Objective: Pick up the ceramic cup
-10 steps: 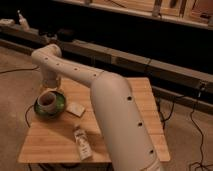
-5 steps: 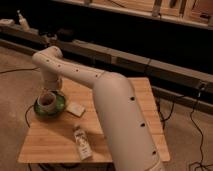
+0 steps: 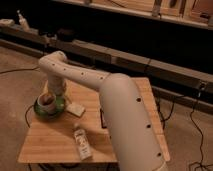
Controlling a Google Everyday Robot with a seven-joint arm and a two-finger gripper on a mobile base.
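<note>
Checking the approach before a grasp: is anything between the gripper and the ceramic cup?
Nothing visible. The gripper is right behind the ceramic cup, which stands on the green plate; the small bottle lies apart.

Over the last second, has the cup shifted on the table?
No. The cup still sits on the green plate near the table corner; the end effector is beside it.

Small round off-white ceramic cup, dark brownish inside, upright on green plate near counter's left edge; hand close over its far rim.
</note>
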